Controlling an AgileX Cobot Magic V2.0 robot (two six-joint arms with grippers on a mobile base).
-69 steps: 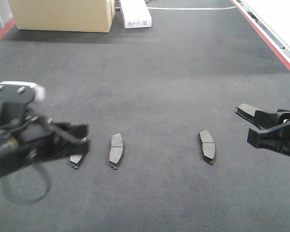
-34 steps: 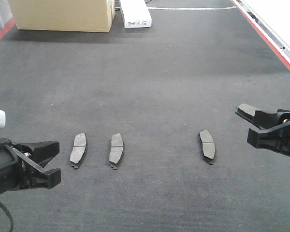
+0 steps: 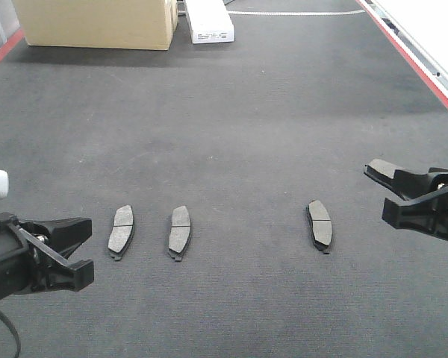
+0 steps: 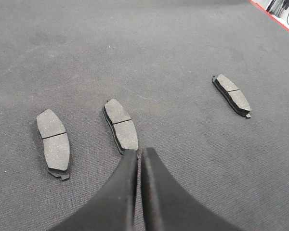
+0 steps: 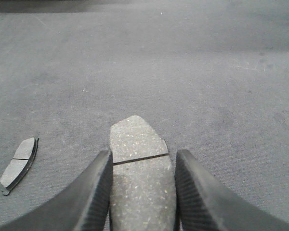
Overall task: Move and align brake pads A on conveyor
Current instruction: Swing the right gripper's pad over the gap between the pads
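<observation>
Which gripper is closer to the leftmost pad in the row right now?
Left. The left gripper, shut and empty, sits just beside the leftmost pad on the conveyor. The right gripper is far across the belt, holding another pad.

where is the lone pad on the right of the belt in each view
Front: the lone pad lies right of centre on the belt, well apart from the middle pad.
Left wrist: upper right, far right of the middle pad.
Right wrist: lower left, left of the held pad.
Shared landmark: the belt under it, in all three views.
</observation>
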